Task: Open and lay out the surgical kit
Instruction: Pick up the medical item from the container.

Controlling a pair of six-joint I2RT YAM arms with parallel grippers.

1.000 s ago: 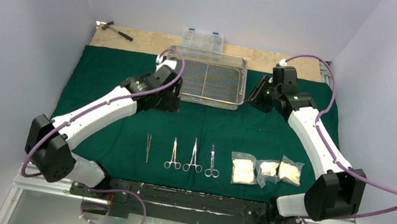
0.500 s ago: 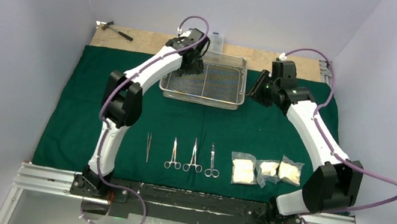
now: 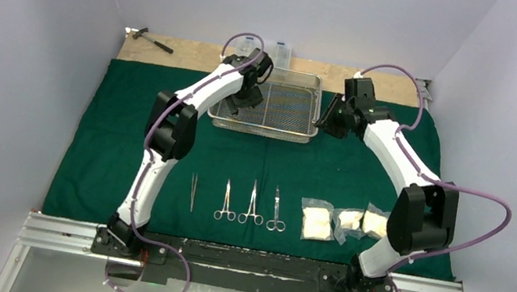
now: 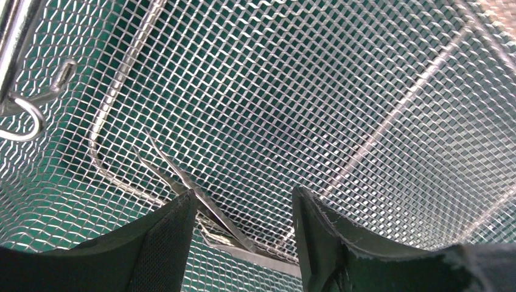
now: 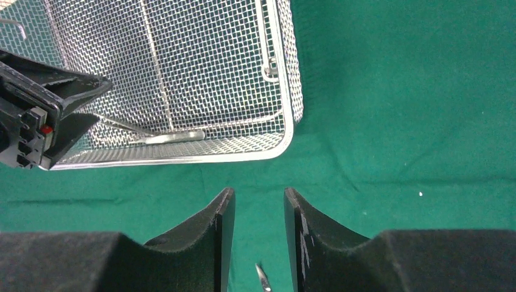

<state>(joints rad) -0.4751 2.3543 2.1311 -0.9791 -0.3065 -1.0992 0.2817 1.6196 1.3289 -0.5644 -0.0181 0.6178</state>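
Since the dark green cloth [image 3: 123,131] lies spread flat with the wire-mesh tray [image 3: 297,135] at its far middle, I judge the laying-out nearly done. Three gauze packets [image 3: 345,222] and a row of four instruments [image 3: 253,205] lie along the near edge. My right gripper [image 5: 258,198] hangs over the cloth just beside the tray, fingers apart and holding nothing. My left gripper [image 4: 243,201] is inside the tray, jaws spread above the last tweezers [image 4: 213,213], which lies on the mesh close against one wall. Next I must close squarely on that thin shank — without snagging the mesh — then lift it and set it in the row.
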